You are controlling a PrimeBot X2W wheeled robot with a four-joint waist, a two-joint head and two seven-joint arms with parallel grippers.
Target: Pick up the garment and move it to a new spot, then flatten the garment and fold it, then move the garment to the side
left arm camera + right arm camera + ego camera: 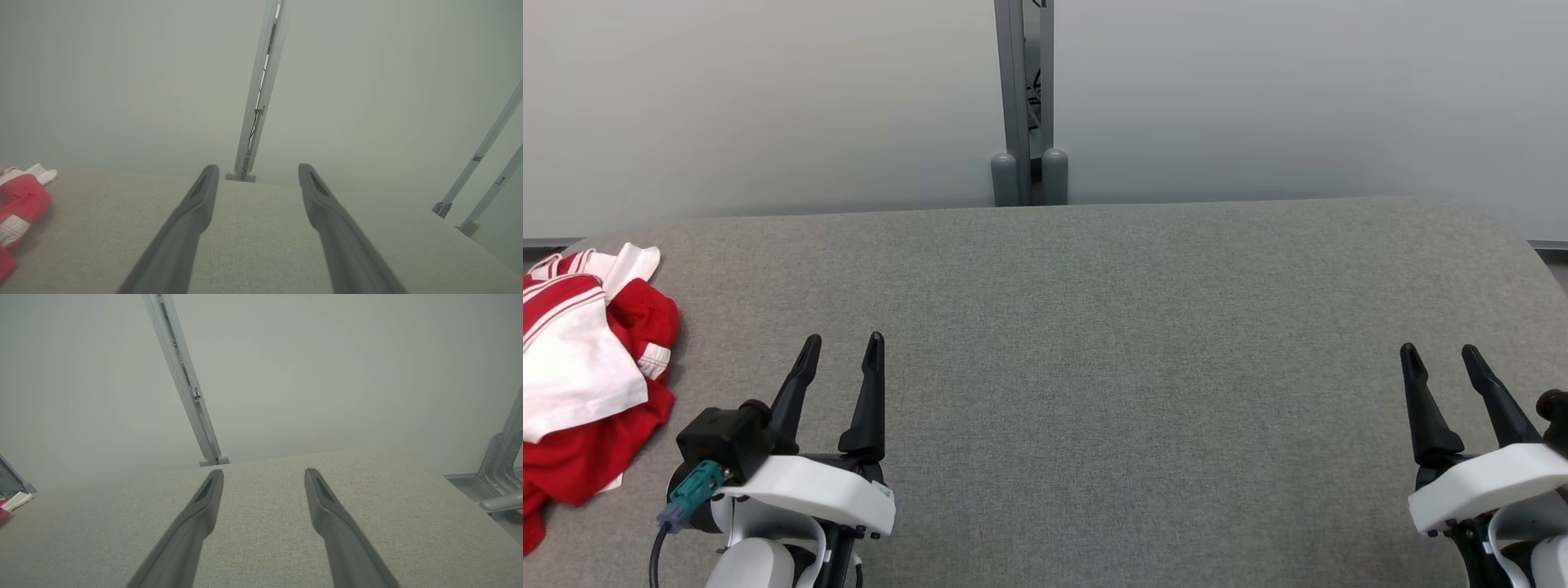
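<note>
On grey table (1094, 367), red-white garment (588, 376)

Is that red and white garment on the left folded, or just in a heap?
In a heap: the garment lies bunched and creased at the left edge of the table, no neat folds.

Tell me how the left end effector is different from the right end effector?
The left end effector is near the crumpled red and white garment; the right end effector is far across the grey table from it. The left shows a black block with a teal plug at its wrist; the right is partly cut off by the picture's edge. Both are open and empty, dark fingers pointing forward.
</note>
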